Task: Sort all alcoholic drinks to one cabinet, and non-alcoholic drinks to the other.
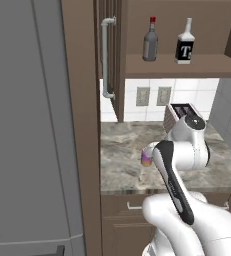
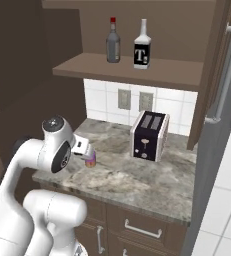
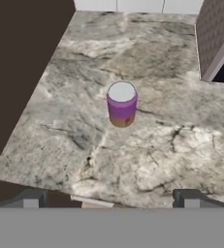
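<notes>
A purple can [image 3: 121, 104] with an orange-yellow lower band and a silvery top stands upright on the marble counter [image 3: 147, 155]. It also shows at the counter's left part [image 1: 146, 160] [image 2: 90, 160]. My gripper [image 3: 111, 201] hangs above and just short of it, open, with nothing between its fingers; it appears beside the can [image 2: 84, 149]. On the open upper cabinet's shelf [image 1: 187, 65] stand two bottles: a rounded dark grey one with a red cap [image 1: 150, 42] [image 2: 113, 42] and a square one with a black label [image 1: 185, 45] [image 2: 142, 47].
A toaster [image 2: 148, 135] [image 1: 179, 112] sits at the back of the counter, to the can's right. A tall grey fridge [image 1: 32, 125] borders the counter's left. The open cabinet door with a long handle [image 1: 106, 57] [image 2: 222, 70] hangs above. Drawers [image 2: 142, 230] lie below.
</notes>
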